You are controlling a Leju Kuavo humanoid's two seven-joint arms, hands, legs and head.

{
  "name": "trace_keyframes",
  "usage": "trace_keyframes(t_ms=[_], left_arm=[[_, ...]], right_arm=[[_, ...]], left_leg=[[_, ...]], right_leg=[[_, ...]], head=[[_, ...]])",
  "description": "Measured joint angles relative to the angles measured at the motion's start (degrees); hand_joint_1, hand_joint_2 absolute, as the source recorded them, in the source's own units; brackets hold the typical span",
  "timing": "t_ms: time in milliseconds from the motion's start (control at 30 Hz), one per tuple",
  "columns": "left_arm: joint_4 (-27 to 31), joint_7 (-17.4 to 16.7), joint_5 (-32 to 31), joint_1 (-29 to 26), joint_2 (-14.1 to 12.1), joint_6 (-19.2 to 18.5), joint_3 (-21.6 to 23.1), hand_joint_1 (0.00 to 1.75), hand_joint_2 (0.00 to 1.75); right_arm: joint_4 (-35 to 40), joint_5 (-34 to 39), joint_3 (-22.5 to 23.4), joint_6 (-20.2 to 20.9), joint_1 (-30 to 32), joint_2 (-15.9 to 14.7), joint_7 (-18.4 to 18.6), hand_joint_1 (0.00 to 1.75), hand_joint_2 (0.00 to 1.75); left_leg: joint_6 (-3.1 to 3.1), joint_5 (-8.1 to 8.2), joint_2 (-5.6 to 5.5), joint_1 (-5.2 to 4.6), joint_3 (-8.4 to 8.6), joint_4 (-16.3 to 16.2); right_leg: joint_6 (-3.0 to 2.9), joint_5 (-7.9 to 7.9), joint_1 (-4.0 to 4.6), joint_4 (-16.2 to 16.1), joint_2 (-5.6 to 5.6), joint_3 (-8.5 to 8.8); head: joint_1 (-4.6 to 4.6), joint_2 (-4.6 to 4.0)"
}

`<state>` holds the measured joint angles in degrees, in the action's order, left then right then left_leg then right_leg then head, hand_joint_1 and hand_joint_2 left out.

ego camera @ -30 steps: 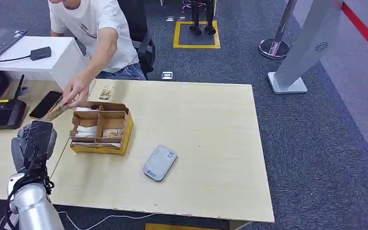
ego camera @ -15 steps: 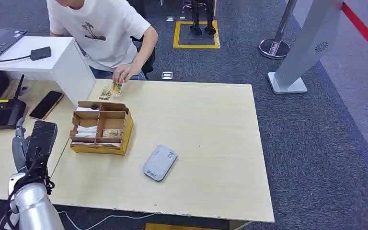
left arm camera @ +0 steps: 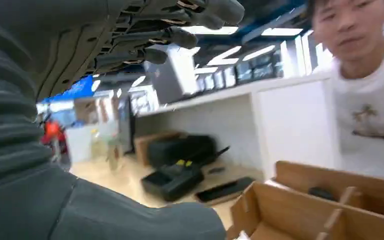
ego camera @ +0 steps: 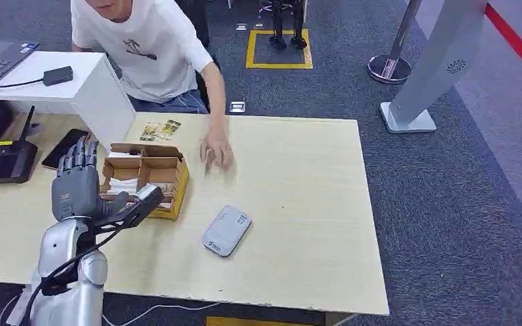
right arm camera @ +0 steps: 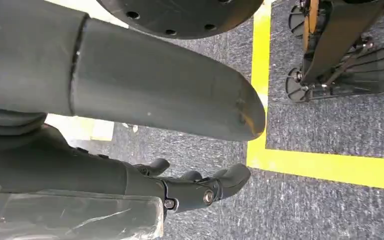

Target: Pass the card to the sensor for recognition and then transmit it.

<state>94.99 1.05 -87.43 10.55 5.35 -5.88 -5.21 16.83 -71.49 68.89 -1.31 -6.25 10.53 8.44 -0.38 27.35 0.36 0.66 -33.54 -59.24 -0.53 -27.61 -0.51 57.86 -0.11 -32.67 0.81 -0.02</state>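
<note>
Left hand (ego camera: 76, 189) up over the surface near its left edge, fingers (ego camera: 75, 157) spread, grasping nothing. Right hand (right arm camera: 200, 187) hangs by the floor; whether its fingers are clenched I cannot tell. Cards (ego camera: 160, 129) lie at the far edge behind the box (ego camera: 144, 180); more sit in the box. Sensor (ego camera: 226, 230) nearer the front edge. Looks like pre-pick: next, reach in and pinch one card. Person's hand (ego camera: 216, 152) is close by.
</note>
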Motion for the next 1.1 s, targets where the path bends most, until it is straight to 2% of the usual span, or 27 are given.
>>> trace_keyframes(t_ms=[100,200,367,500,733,867,1100], left_arm=[[-0.7,-1.5,0.0,0.1,-5.5,0.3,7.2,0.00,1.75],[-1.9,-0.9,0.0,0.9,-10.6,0.2,13.1,0.00,1.75],[-4.3,-0.3,0.0,2.7,-15.1,0.0,17.8,0.00,1.75],[-5.1,-0.3,0.0,3.4,-16.5,-0.4,19.5,0.00,1.75],[-6.3,0.2,0.8,4.1,-17.6,-3.9,21.1,0.00,1.75],[-6.4,0.4,3.7,4.1,-17.9,-6.7,21.3,0.00,1.75],[-6.1,0.2,9.4,4.0,-18.5,-8.9,22.7,0.00,1.75]], right_arm=[[0.0,-0.1,0.0,0.1,0.0,-0.1,-0.2,0.00,0.00],[-0.1,-0.2,0.0,0.3,0.0,-0.3,-0.4,0.00,0.00],[-0.3,-0.7,0.0,0.6,0.0,-0.5,-0.4,0.00,0.00],[-0.4,-0.9,0.0,0.5,0.0,-0.6,-0.3,0.00,0.00],[-0.5,-0.8,0.0,0.4,0.0,-0.7,-0.2,0.00,0.00],[-0.5,-0.5,0.0,0.2,0.0,-0.9,-0.2,0.00,0.00],[-0.5,0.2,0.0,0.1,0.0,-1.0,0.0,0.00,0.00]], left_leg=[[-0.01,-0.01,0.02,0.01,0.01,0.0],[-0.01,-0.01,0.02,0.01,0.01,0.0],[-0.01,-0.01,0.03,-0.01,0.00,0.0],[0.00,0.00,0.03,-0.02,-0.01,0.0],[0.00,0.00,0.03,-0.01,-0.01,0.0],[-0.01,0.00,0.03,0.00,-0.01,0.0],[-0.01,0.00,0.02,-0.01,-0.02,0.0]], right_leg=[[0.00,0.00,0.01,0.0,0.03,-0.02],[0.00,0.00,0.01,0.0,0.03,-0.02],[0.00,0.00,0.00,0.0,0.03,-0.01],[0.00,0.00,0.00,0.0,0.03,-0.01],[0.00,0.00,-0.01,0.0,0.03,-0.01],[0.00,0.00,0.00,0.0,0.03,-0.01],[0.00,0.00,0.00,0.0,0.03,-0.01]], head=[[0.00,0.00],[0.00,0.00],[-0.02,0.00],[0.00,0.00],[0.00,0.00],[0.00,0.00],[-0.02,0.00]])
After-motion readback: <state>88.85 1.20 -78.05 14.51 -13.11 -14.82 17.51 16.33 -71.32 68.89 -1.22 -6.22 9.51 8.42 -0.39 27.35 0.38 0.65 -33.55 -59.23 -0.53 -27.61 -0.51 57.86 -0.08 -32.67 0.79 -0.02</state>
